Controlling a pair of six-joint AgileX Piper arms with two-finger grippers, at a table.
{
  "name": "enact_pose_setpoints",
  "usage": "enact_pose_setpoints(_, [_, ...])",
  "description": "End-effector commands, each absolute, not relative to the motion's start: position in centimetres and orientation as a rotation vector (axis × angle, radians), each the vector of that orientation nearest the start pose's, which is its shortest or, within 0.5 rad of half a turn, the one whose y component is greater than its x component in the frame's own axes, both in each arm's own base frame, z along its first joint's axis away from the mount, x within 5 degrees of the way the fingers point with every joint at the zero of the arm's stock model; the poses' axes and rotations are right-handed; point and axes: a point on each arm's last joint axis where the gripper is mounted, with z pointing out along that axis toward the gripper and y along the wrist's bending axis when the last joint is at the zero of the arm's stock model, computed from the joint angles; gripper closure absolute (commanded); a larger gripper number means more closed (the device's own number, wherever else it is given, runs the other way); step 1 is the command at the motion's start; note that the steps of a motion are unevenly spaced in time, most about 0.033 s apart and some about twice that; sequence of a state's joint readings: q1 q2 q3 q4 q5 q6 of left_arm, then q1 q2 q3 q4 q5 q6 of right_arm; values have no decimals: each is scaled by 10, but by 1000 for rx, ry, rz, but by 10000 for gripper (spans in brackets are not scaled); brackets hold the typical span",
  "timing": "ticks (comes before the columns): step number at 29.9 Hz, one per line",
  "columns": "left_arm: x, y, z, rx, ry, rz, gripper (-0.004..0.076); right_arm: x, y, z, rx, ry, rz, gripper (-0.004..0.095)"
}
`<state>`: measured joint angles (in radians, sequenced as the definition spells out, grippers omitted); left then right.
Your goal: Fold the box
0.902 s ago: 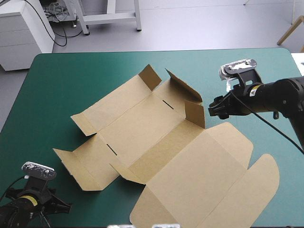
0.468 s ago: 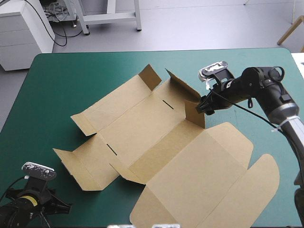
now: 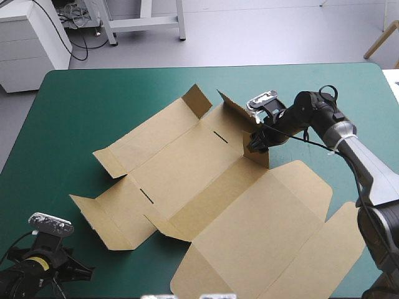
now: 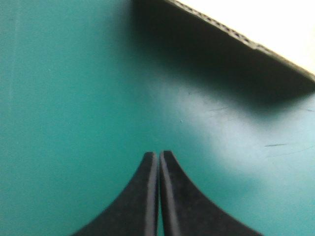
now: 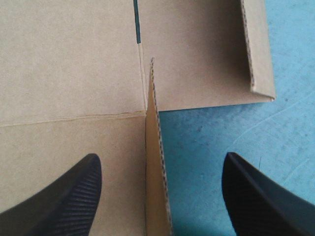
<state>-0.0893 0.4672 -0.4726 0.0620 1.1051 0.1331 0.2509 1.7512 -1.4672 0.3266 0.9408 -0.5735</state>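
Right gripper point(image 3: 254, 144) open astride the box's point(image 3: 187, 168) upright 2 o'clock flap point(image 5: 156, 147), to pinch it; left gripper point(image 4: 158, 153) closed, idle.

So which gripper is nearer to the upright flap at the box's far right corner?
Right. The right gripper is at the flap, jaws open on either side of it; the left gripper sits shut over the table, far off the flap.

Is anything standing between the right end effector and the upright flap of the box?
Nothing visible. The right end effector is open, and the upright flap of the box already stands edge-on between its fingers.
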Motion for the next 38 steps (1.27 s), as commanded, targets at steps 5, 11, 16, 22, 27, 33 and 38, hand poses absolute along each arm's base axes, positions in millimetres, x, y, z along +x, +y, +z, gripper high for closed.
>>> enact_pose_setpoints(5, [65, -1, 261, 291, 2519, 89, 734, 369, 121, 300, -889, 2378, 326, 278])
enact_pose_setpoints(11, [65, -1, 261, 291, 2519, 89, 734, 374, 123, 291, -894, 2387, 347, 287])
enact_pose_setpoints(16, [65, -1, 261, 291, 2519, 89, 734, 374, 123, 290, -898, 2394, 350, 433])
enact_pose_setpoints(22, [65, -1, 261, 291, 2519, 89, 734, 370, 122, 288, -980, 2410, 345, 896])
enact_pose_setpoints(27, [65, -1, 261, 291, 2519, 89, 734, 369, 122, 287, -997, 2416, 333, 922])
enact_pose_setpoints(33, [65, -1, 261, 291, 2519, 89, 734, 369, 121, 287, -1038, 2399, 306, 922])
enact_pose_setpoints(38, [65, -1, 261, 291, 2519, 89, 734, 369, 121, 287, -1048, 2393, 302, 922])
